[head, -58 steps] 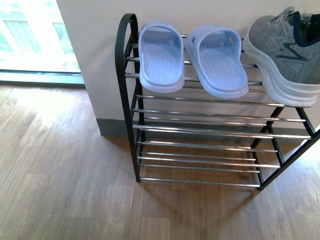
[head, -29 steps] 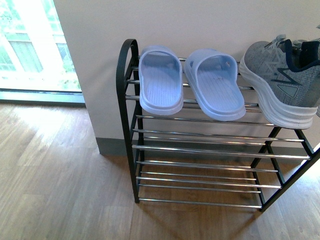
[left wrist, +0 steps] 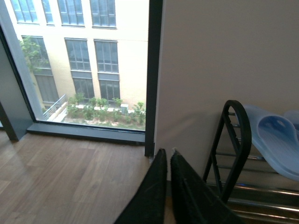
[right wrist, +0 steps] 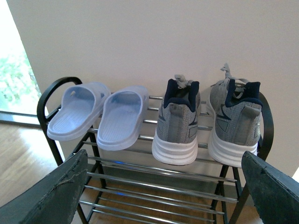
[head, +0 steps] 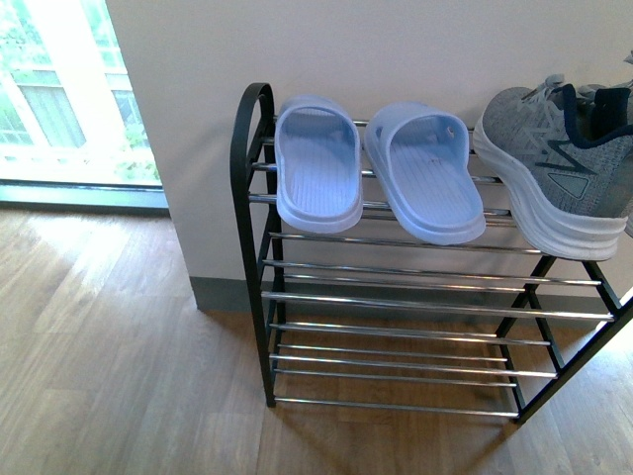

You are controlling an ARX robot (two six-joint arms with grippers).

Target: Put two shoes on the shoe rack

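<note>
Already both sneakers [right wrist: 205, 119] sit heels-out on the shoe rack [right wrist: 154, 186], straight ahead of the spread, empty right pincer [right wrist: 163, 196]; the left pincer [left wrist: 169, 158] is pressed together, off leftward.

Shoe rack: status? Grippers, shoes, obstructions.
Left gripper shut, empty. Right gripper open, empty. Both grey sneakers and the blue slides on the shoe rack top shelf. Nothing in the way.
</note>
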